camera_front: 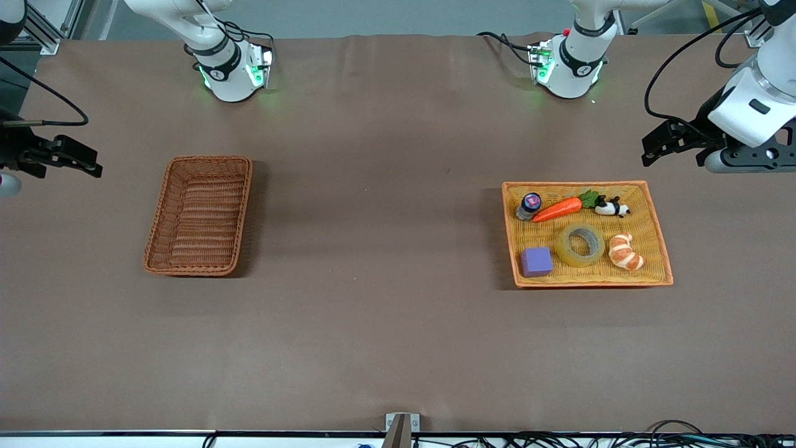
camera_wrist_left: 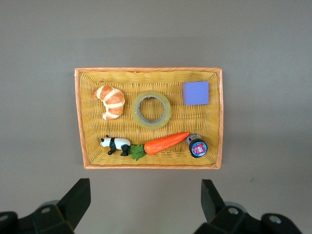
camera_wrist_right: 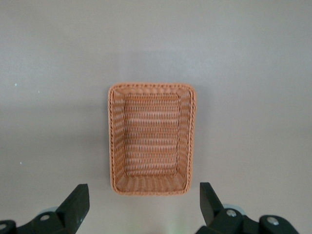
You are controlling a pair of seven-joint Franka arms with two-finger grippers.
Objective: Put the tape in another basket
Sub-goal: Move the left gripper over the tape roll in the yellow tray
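The tape (camera_front: 579, 262), a yellowish translucent ring, lies flat in the middle of the orange-yellow woven tray (camera_front: 591, 282) toward the left arm's end of the table; it also shows in the left wrist view (camera_wrist_left: 167, 111). The dark reddish-brown basket (camera_front: 157, 214) stands empty toward the right arm's end and shows in the right wrist view (camera_wrist_right: 117, 141). My left gripper (camera_front: 659, 149) is open and empty in the air, over the table beside the tray's carrot edge (camera_wrist_left: 145, 204). My right gripper (camera_front: 87, 163) is open and empty, up over the table beside the basket (camera_wrist_right: 144, 207).
In the tray with the tape lie a striped croissant toy (camera_front: 625, 251), a purple cube (camera_front: 536, 261), a carrot (camera_front: 558, 209), a panda figure (camera_front: 612, 208) and a small bottle (camera_front: 529, 205). Brown table surface spans between tray and basket.
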